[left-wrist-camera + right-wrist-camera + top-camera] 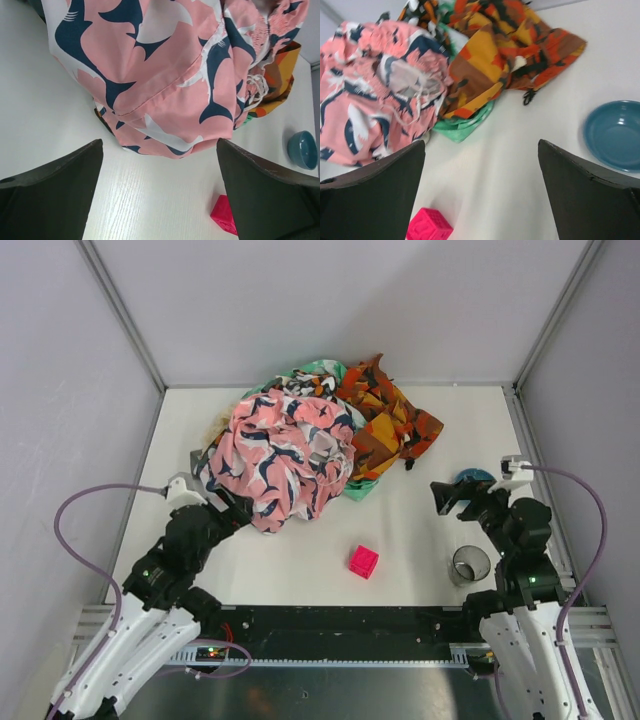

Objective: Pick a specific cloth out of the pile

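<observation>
The pile (310, 440) lies at the back middle of the table. A pink cloth with navy-and-white print (280, 455) covers its front; it also shows in the left wrist view (165, 65) and the right wrist view (365, 100). An orange-and-brown cloth (385, 420) and a mint green edge (358, 490) lie on its right. Of the grey cloth only a small grey edge (196, 457) shows at the pile's left; the rest is hidden. My left gripper (238, 508) is open and empty at the pink cloth's near edge (160, 150). My right gripper (442, 497) is open and empty (481, 145), right of the pile.
A pink cube (363, 561) sits on the table in front of the pile, between the arms. A blue bowl (472, 477) lies by the right gripper, and a dark cup (471, 564) stands near the right arm. Walls close in the table on three sides.
</observation>
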`<state>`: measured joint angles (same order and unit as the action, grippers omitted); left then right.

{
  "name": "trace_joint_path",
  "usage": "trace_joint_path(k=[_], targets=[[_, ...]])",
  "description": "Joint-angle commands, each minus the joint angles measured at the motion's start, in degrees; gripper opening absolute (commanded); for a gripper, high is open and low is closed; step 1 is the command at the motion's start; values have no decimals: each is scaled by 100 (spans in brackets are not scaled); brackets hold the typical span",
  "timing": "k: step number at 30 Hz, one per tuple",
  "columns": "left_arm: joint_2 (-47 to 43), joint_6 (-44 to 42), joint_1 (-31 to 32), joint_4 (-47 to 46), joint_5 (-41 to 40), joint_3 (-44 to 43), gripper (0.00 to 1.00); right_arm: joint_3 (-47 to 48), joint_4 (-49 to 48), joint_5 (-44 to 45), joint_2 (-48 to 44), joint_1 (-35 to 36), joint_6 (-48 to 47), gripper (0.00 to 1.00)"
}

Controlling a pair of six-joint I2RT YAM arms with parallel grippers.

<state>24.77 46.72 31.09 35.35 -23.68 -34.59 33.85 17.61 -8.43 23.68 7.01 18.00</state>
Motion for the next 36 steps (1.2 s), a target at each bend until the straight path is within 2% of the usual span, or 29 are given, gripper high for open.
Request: trace_joint_path(k=[1, 6, 11, 16, 19, 22, 28, 35, 36], targets=[[339, 262, -29, -46, -374, 23, 100, -41, -572, -735, 359, 411, -370, 99], [860, 540, -98, -116, -697, -6, 100, -34, -630, 121, 711, 1308, -631, 99], [1422, 392, -410, -871, -547, 82, 100, -21, -620, 664, 832, 1764, -785, 99], [2280, -103, -1588, -2433, 728, 269, 100, -21, -549, 809, 791, 1803, -820, 99], [3153, -284, -2302, -3200, 1471, 140, 100, -19, -524, 830, 787, 1800, -844, 99], [4137, -436, -2741, -3868, 2264, -189, 100, -23, -535, 789, 845, 1804, -866, 99], [5816, -740, -2862, -4355, 3082, -1232, 100, -18, -555, 804, 1105, 1800, -934, 99], [7207, -842, -2871, -4791, 3812, -1862, 100, -18, -552, 1038, 1160, 1813, -986, 99], [7410, -859, -2872, -4818, 3890, -1935, 96, -18, -550, 1059, 1149, 1813, -989, 99]])
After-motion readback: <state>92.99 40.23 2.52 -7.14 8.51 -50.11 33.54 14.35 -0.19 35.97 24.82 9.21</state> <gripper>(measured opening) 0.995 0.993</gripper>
